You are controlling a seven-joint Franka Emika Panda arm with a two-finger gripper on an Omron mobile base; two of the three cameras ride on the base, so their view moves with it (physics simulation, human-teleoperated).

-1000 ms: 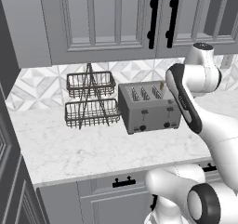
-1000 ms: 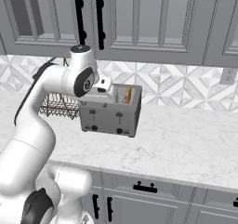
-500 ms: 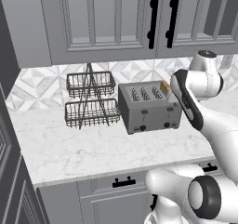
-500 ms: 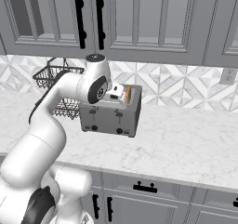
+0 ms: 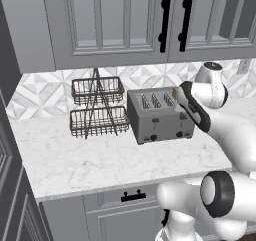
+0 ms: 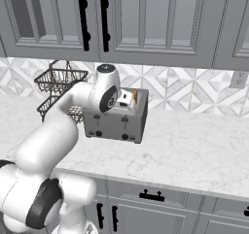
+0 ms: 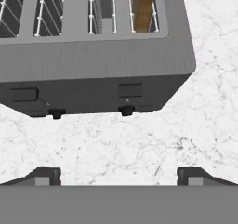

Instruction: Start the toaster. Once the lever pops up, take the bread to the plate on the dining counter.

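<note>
The grey toaster [image 5: 160, 116] stands on the marble counter against the backsplash, also seen as toaster [image 6: 116, 120] and toaster [image 7: 93, 56]. The tan bread [image 7: 146, 4] sits upright in its rightmost slot, poking out as bread [image 6: 134, 95] and bread [image 5: 174, 92]. Two black levers [image 7: 130, 89] and small knobs [image 7: 126, 110] show on the front face. My gripper [image 7: 118, 176] hovers above and in front of the toaster's right end, open, with bare counter between its fingertips [image 7: 193, 175]. The plate and the dining counter are out of view.
A black wire two-tier basket rack [image 5: 97, 107] stands just left of the toaster. Grey wall cabinets [image 5: 125, 25] hang above it. Bare marble counter [image 6: 194, 145] stretches right of the toaster and along its front edge.
My arm has swung lower and toward the toaster's right end. The toaster, bread and rack have not moved, and the gripper stays open.
</note>
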